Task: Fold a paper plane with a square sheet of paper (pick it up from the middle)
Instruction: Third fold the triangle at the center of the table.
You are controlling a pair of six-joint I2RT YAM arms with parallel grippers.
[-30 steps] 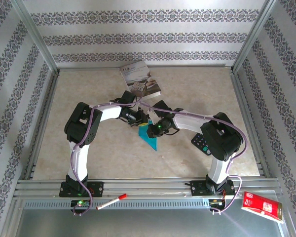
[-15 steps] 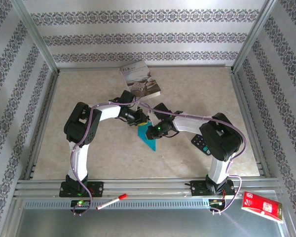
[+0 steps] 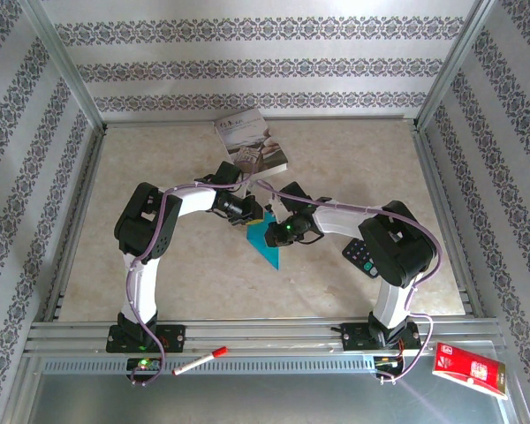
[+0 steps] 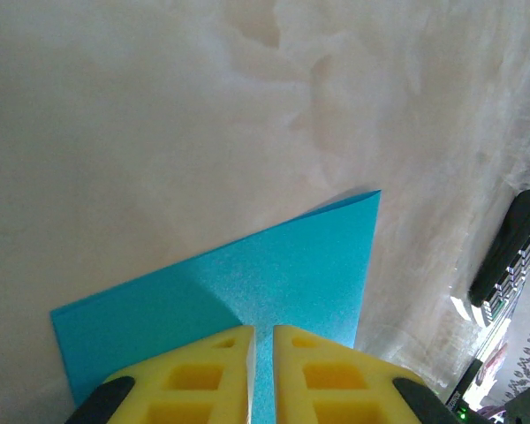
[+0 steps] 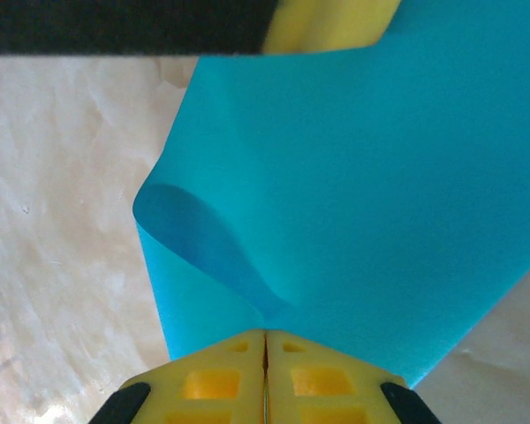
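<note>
The square sheet of paper (image 3: 272, 248) is teal-blue and lies mid-table between the two arms. In the right wrist view one edge of the sheet (image 5: 380, 194) curls over in a soft loop, and my right gripper (image 5: 265, 334) is shut on that doubled edge. From above, the right gripper (image 3: 272, 233) sits over the paper's upper part. My left gripper (image 3: 258, 215) comes in from the left. Its yellow jaws (image 4: 263, 331) are a sliver apart, tips resting on the flat sheet (image 4: 283, 274). One left finger (image 5: 331, 22) shows at the paper's far edge.
A grey-white printed book (image 3: 252, 141) lies at the back of the table. A black remote (image 3: 360, 256) sits by the right arm, also in the left wrist view as the remote (image 4: 512, 256). A red marker (image 3: 199, 360) and a red packet (image 3: 470, 371) lie off the front edge.
The right wrist has edged slightly to the right over the paper. The left arm and the sheet stay where they were.
</note>
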